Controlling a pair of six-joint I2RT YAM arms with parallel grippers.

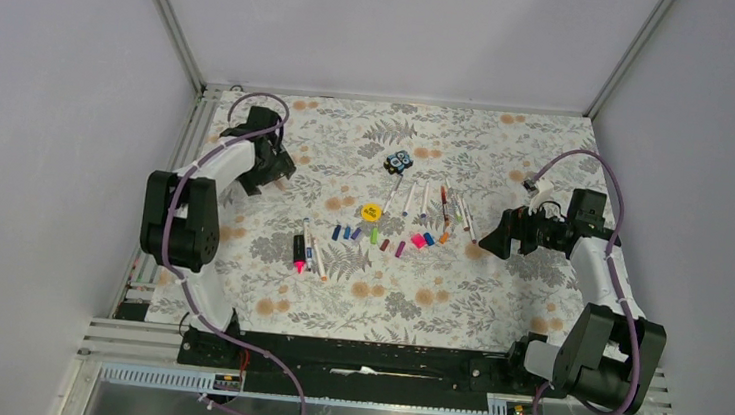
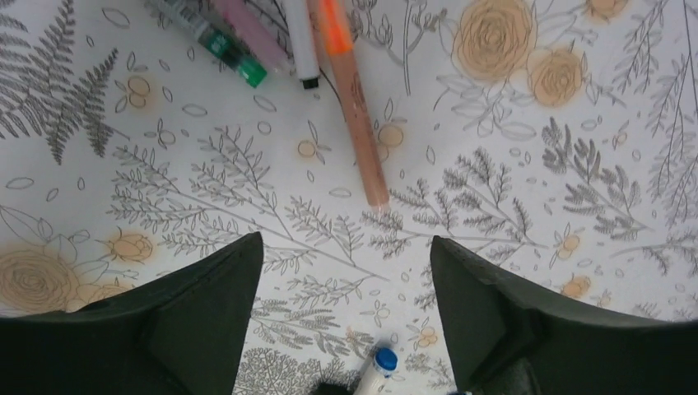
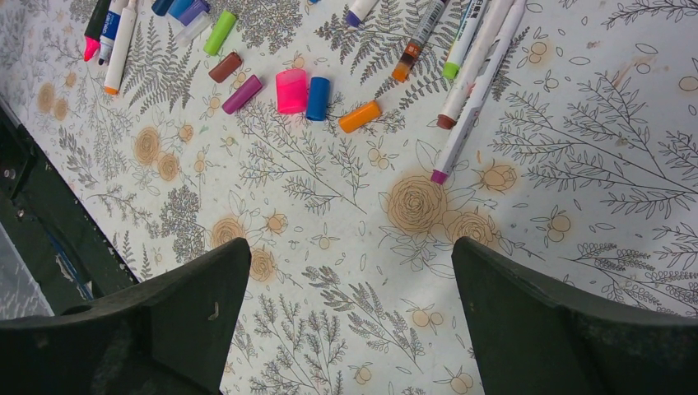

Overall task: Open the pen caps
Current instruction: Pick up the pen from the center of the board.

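Note:
Loose pen caps [image 1: 381, 239] lie in a row mid-table, and thin pens [image 1: 429, 205] fan out just behind them. A pink-and-black highlighter [image 1: 297, 252] lies to their left. In the right wrist view the pink cap [image 3: 290, 90], blue cap [image 3: 318, 98] and orange cap [image 3: 360, 116] lie ahead of my open right gripper [image 3: 351, 244], which hangs over bare cloth. My right gripper [image 1: 487, 242] sits right of the pens. My left gripper [image 1: 279, 176] is at the far left, open [image 2: 346, 243], with nothing between its tips. An orange pen [image 2: 355, 107] lies ahead of it and a blue-ended pen [image 2: 379, 366] under its base.
A flat yellow disc [image 1: 371, 211] and a small black-and-blue block [image 1: 399, 160] lie near the pens. The floral cloth [image 1: 509, 150] covers the table between grey walls. A black rail [image 3: 33, 206] runs along the near edge.

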